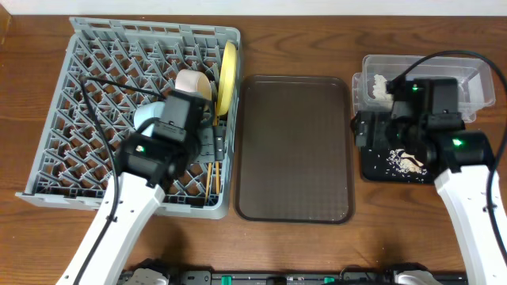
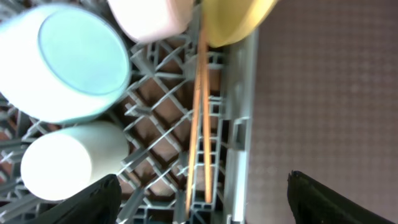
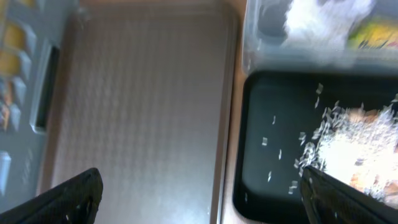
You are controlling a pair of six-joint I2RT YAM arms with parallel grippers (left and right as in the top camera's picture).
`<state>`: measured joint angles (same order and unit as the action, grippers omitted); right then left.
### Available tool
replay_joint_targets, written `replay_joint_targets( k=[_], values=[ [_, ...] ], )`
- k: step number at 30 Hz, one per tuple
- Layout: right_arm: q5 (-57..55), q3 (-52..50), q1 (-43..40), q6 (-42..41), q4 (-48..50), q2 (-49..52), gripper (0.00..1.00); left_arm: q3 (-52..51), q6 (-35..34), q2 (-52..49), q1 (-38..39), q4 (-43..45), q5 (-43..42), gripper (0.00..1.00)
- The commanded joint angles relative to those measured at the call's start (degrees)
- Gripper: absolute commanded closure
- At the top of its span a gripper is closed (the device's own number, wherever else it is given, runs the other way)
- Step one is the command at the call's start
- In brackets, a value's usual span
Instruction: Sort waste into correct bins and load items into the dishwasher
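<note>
Both wrists point down: white-and-black left arm (image 1: 119, 214) runs from the near edge up and rightward, its black two-finger left gripper (image 2: 200, 202) spread wide with nothing between the fingers; white-and-black right arm (image 1: 475, 198) leans leftward, black two-finger right gripper (image 3: 208, 199) also spread wide, empty.

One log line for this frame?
left gripper open over dish rack | right gripper open over black tray edge | yellow plate, blue bowl, cream bowl, cup, chopsticks in rack | crumbs in black tray | tissue, wrapper in clear tub
</note>
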<state>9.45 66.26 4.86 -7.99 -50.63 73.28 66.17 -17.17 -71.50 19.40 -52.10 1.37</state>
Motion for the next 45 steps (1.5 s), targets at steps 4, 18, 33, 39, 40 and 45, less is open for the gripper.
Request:
replay_joint_targets(
  k=[4,18,33,39,40,45],
  values=[
    [-1.5,-0.1,0.5,-0.1,-6.3,4.8,0.01,0.5,2.0,-0.6,-9.6,-6.3,-8.3,0.14],
    [-5.1,-20.5,0.5,-1.7,3.3,-26.6,0.01,-13.8,9.0,33.2,-11.9,-2.6,-8.0,0.13],
    [-5.6,-26.1,0.5,-1.8,-1.6,-41.8,0.01,-16.0,9.0,51.2,-11.9,-1.4,-6.7,0.04],
    [-5.6,-26.1,0.5,-1.8,-4.5,-41.8,0.01,-16.0,9.0,51.2,-11.9,-1.4,-6.7,0.04],
    [-5.6,-26.1,0.5,-1.8,-4.9,-41.8,0.01,-16.0,9.0,51.2,-11.9,-1.4,-6.7,0.04],
    [-8.3,-26.1,0.5,1.5,-7.0,-41.8,0.01,-16.0,9.0,51.2,-11.9,-1.4,-6.7,0.04]
  ],
)
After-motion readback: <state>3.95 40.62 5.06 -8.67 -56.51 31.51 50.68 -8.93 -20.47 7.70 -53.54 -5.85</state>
